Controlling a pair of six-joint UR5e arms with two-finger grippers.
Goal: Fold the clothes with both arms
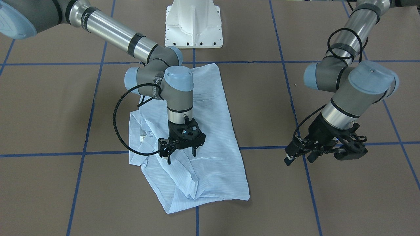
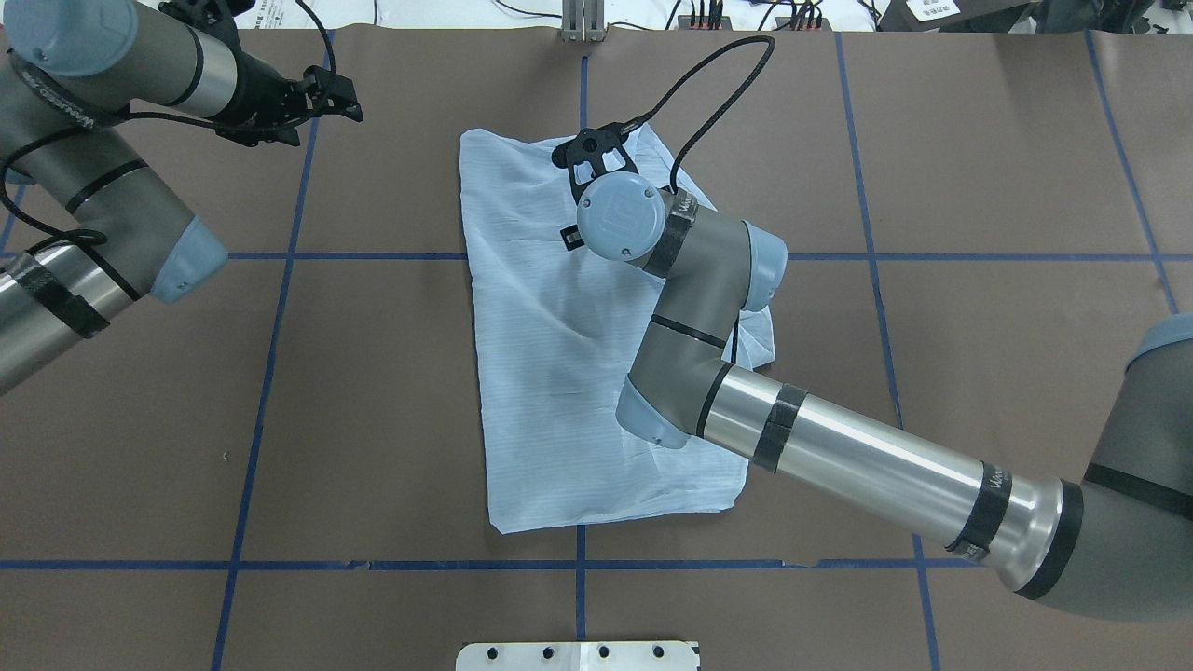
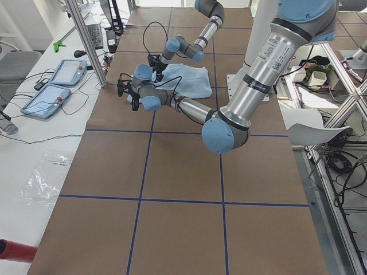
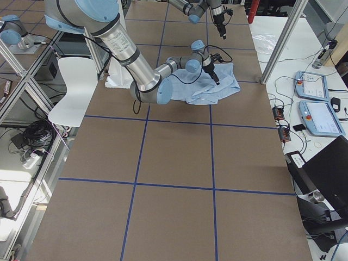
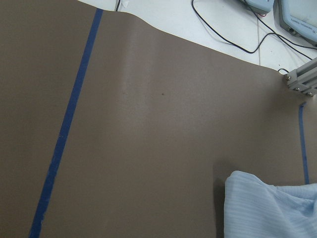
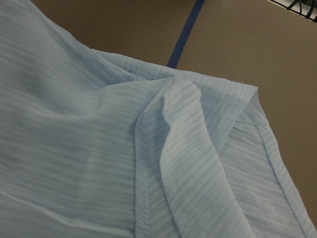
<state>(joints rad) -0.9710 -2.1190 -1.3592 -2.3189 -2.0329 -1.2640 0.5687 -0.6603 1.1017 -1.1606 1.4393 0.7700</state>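
The light-blue striped shirt lies on the brown table, folded into a broad, uneven rectangle, with its collar at one side. My right gripper hangs point-down just over the shirt beside the collar, open, with nothing between its fingers. The right wrist view shows rumpled shirt folds and a hem, with brown table and a blue tape line along the top. My left gripper is open and empty, off to the side over bare table, well apart from the shirt. In the left wrist view a shirt corner shows at the lower right.
Blue tape lines cross the brown table cover. The white pedestal base stands just behind the shirt. Teach pendants and cables lie on the side bench beyond the far edge. A white chair stands beside the table.
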